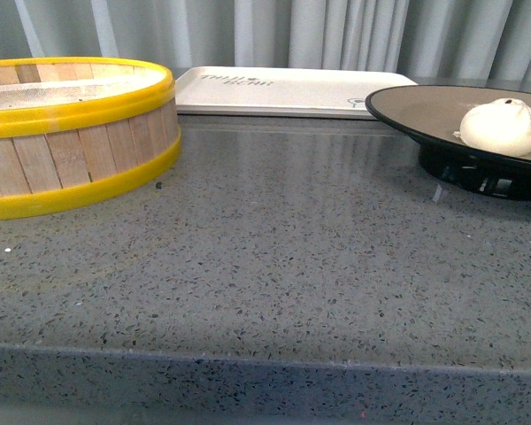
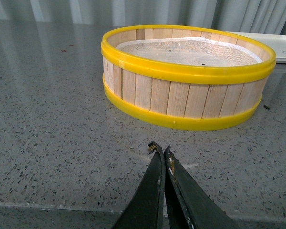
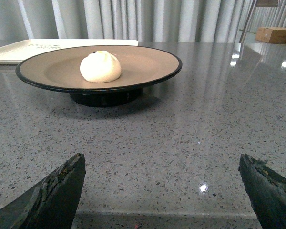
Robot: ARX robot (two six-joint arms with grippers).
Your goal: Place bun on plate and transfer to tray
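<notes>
The white pleated bun (image 1: 501, 127) (image 3: 100, 67) sits on the brown-grey plate (image 1: 416, 106) (image 3: 148, 62), which stands on its black foot at the right of the grey counter. The cream tray (image 1: 274, 91) (image 3: 19, 50) lies flat behind, at the back centre. Neither arm shows in the front view. My right gripper (image 3: 162, 164) is open over bare counter, some way short of the plate, nothing between its fingers. My left gripper (image 2: 160, 149) is shut on nothing, just above the counter in front of the steamer basket.
A yellow-rimmed wooden steamer basket (image 1: 71, 133) (image 2: 188, 76) stands at the left. The counter's front edge (image 1: 265, 354) runs across near me. Grey curtains hang behind. A cardboard box (image 3: 273, 34) sits far off beyond the counter.
</notes>
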